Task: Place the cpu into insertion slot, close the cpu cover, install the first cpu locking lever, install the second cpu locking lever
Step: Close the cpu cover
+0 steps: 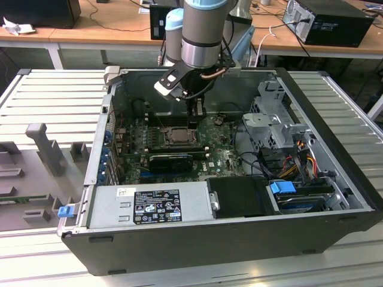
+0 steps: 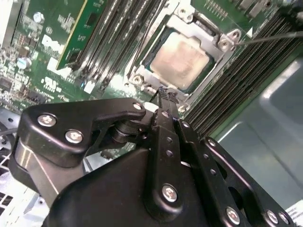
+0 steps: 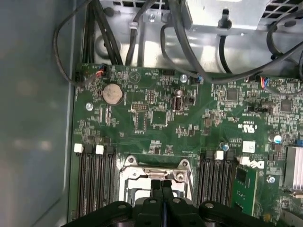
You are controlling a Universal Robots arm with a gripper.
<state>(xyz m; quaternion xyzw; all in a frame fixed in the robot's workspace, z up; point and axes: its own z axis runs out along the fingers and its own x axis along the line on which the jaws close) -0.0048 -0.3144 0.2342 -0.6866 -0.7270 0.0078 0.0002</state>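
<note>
Beige-silver square cpu (image 2: 180, 59) sits framed by thin metal cpu cover (image 2: 185, 22).

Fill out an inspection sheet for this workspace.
Surface: slatted metal table carrying an open computer case.
Job's things: cpu lies in the insertion slot; cpu cover lies down over it; a thin lever juts out beside the cover.
Clutter: grey fixtures on the table, at the exterior view's left.
Grippers: gripper shut, fingertips at the cover's edge.
Cables: black cables along the board's edge; coloured cables by the drive bay.
Surroundings: wooden benches with another computer.
</note>
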